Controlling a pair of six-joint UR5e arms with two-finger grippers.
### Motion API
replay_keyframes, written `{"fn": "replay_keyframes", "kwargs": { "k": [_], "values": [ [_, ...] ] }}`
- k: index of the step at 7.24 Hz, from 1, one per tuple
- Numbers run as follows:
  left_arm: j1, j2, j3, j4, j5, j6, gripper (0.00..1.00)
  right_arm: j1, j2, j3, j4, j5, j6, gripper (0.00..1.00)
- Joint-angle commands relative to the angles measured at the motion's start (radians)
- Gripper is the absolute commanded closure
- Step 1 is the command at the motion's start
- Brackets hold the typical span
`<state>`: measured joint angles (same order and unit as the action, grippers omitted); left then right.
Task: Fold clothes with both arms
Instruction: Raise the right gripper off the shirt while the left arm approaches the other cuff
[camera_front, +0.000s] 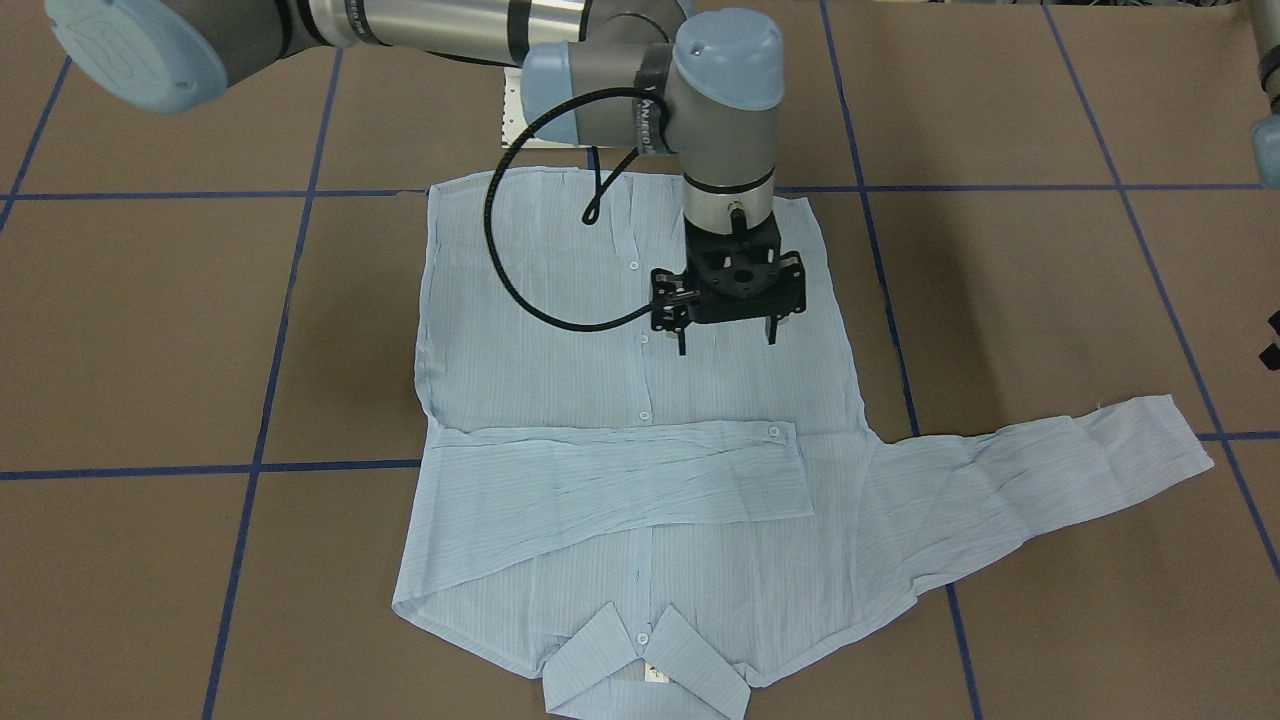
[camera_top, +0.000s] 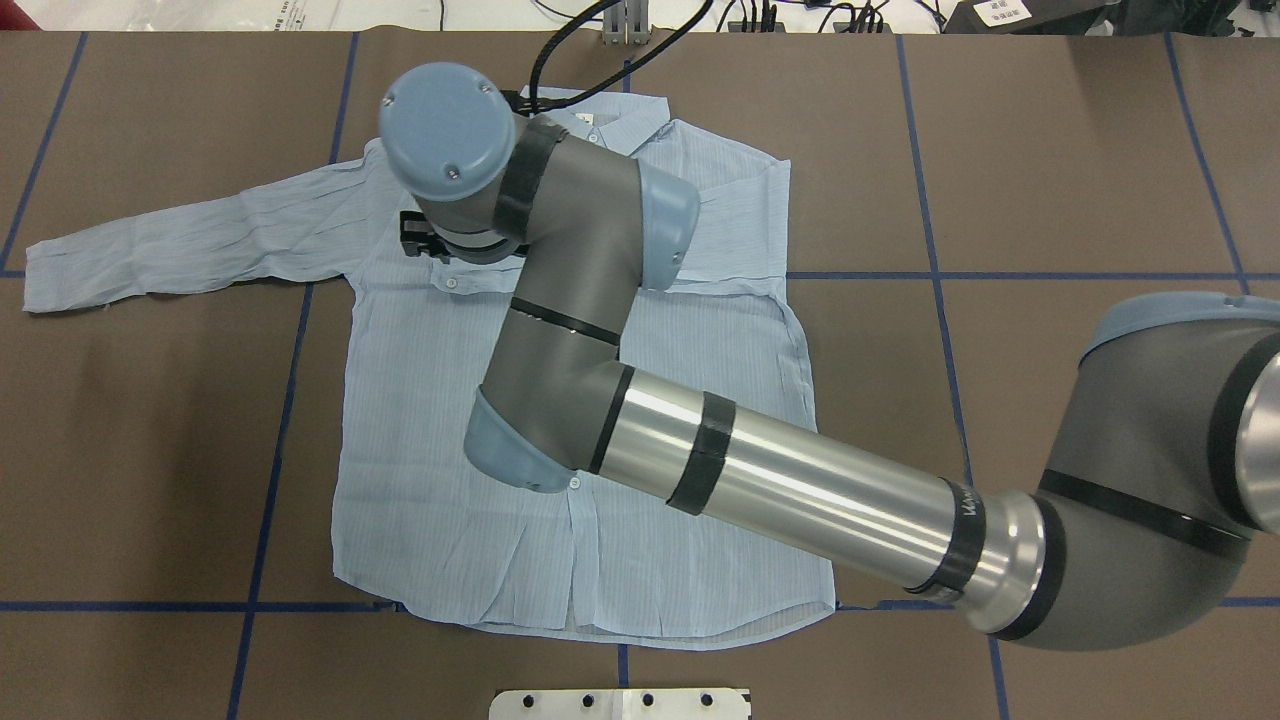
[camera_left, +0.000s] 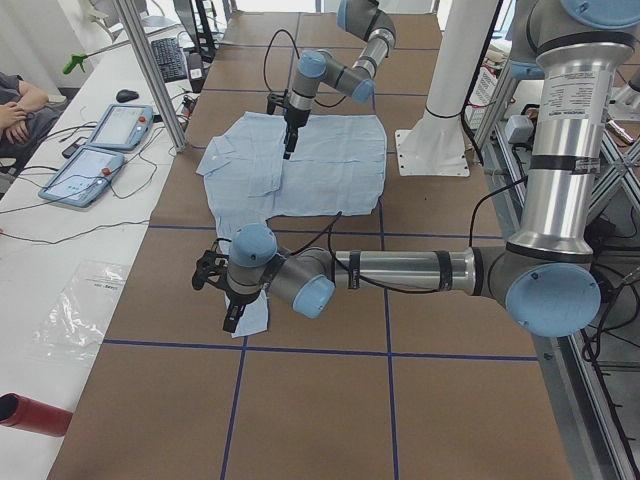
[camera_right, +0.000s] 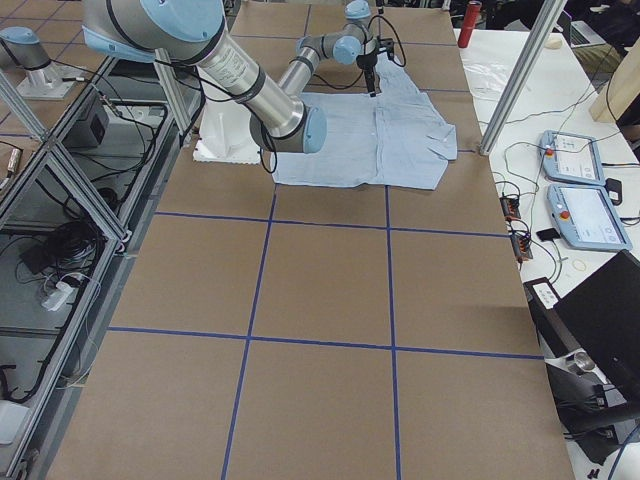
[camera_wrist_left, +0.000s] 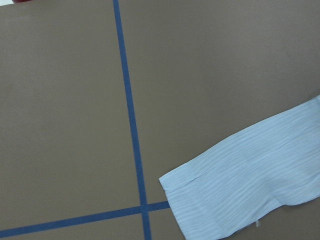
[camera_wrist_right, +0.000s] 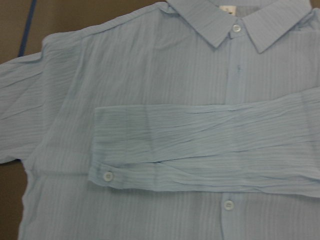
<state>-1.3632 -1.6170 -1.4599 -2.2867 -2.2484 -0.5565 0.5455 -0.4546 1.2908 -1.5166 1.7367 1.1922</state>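
One shirt (camera_front: 540, 360) lies flat on the tabletop (camera_front: 150, 350), one sleeve (camera_front: 620, 480) folded across the chest, the other stretched sideways. The right hand (camera_front: 727, 345) hangs above it, jaws apart. The left hand (camera_left: 225, 300) is near the outstretched cuff (camera_wrist_left: 190, 195); its jaws are open too.

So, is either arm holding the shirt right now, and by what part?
The right gripper hangs open over the light blue striped button-up shirt, holding nothing. The left gripper near the sleeve cuff: open, holding nothing.
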Motion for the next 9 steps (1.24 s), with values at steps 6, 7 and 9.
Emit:
{"fn": "replay_keyframes", "kwargs": {
  "k": [6, 7, 9],
  "values": [
    [0.248, 0.040, 0.200, -0.370, 0.342, -0.433, 0.11, 0.214, -0.472, 0.426, -0.051, 0.236, -0.247, 0.00],
    [0.253, 0.032, 0.210, -0.372, 0.342, -0.433, 0.12, 0.214, -0.472, 0.424, -0.051, 0.236, -0.255, 0.00],
    [0.285, 0.032, 0.211, -0.370, 0.343, -0.431, 0.12, 0.215, -0.477, 0.423, -0.051, 0.233, -0.255, 0.00]
  ]
}}
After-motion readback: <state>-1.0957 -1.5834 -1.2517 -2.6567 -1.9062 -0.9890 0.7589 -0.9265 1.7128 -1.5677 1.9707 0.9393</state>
